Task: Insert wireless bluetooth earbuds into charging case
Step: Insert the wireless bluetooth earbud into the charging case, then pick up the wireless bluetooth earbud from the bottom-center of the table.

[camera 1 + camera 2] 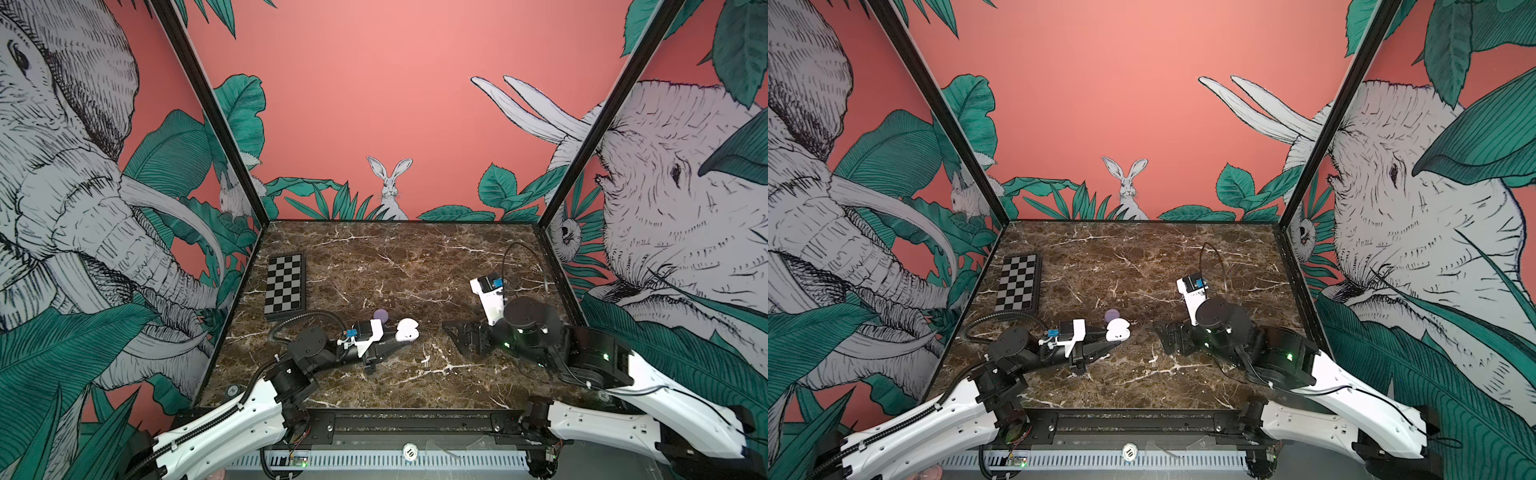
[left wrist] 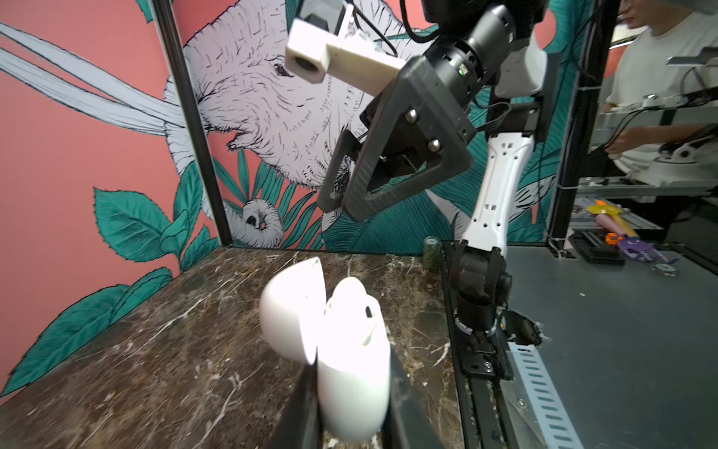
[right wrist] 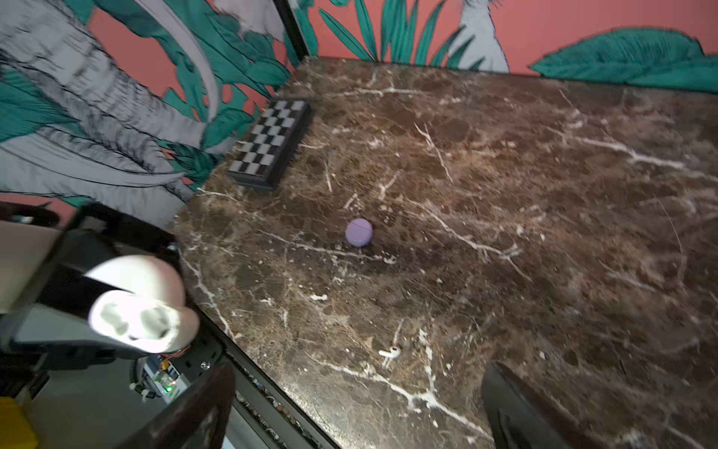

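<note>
Clamping the base of the white charging case (image 1: 407, 329) between its closed fingers, the left claw (image 1: 400, 338) holds it near the middle of the marble surface (image 1: 415, 257), with the lid swung open and the mouth turned toward the right arm. In the left wrist view a white earbud (image 2: 363, 311) sits seated in the case, a dark spot showing on it; whether the neighbouring socket is filled I cannot tell. The right claw (image 3: 357, 371) hangs well apart from the case, its two black fingers spread wide and empty. A loose white earbud (image 3: 389, 353) lies flat on the surface beneath that claw, in line with the gap between the fingers and touching neither. A closed lilac case (image 1: 380, 314) rests on the surface just behind the white case, toward the back wall. A checkerboard (image 1: 284, 286) lies by the left wall, well apart from both cases
</note>
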Controlling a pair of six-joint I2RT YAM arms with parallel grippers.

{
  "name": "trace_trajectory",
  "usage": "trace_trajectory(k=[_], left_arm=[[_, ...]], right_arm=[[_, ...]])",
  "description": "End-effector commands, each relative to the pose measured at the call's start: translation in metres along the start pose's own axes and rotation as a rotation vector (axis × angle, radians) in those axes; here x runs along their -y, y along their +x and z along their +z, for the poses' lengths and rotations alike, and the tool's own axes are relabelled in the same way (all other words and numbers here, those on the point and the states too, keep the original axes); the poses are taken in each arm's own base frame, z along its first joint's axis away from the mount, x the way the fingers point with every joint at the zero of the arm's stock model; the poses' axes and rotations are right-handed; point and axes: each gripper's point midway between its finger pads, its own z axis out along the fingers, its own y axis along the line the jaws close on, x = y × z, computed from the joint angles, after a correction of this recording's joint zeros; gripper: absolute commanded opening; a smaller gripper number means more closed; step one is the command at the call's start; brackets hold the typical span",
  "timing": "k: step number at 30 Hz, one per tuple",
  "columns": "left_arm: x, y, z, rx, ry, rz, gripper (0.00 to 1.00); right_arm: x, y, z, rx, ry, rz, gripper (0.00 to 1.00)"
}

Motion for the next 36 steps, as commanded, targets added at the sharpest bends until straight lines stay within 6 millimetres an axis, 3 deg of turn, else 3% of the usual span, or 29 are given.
trace_trajectory(k=[1,5,11,17,21,27,30,36], left_arm=[[-0.004,0.017,-0.002,-0.105,-0.027,0.026,0.00],[0.005,0.017,-0.003,-0.121,0.028,0.035,0.00],[0.014,0.013,-0.022,-0.041,0.019,0.176,0.00],[0.032,0.028,-0.031,-0.109,0.110,0.232,0.00],[0.031,0.044,-0.037,-0.166,0.099,0.303,0.00],[0.023,0.029,-0.040,-0.103,0.032,0.323,0.00],[0.025,0.033,-0.042,-0.116,0.040,0.320,0.00],[0.028,0.032,-0.043,-0.114,0.056,0.324,0.00]], right_arm=[[0.017,0.021,0.014,-0.090,0.072,0.092,0.98],[0.031,0.039,0.027,-0.149,0.113,0.187,0.98],[0.055,0.079,0.049,-0.334,0.242,0.300,0.93],[0.049,0.120,0.082,-0.531,0.276,0.365,0.81],[0.052,0.137,0.088,-0.646,0.358,0.407,0.75],[0.046,0.167,0.114,-0.688,0.393,0.621,0.71],[0.044,0.173,0.128,-0.710,0.428,0.673,0.67],[0.043,0.168,0.154,-0.659,0.484,0.754,0.60]])
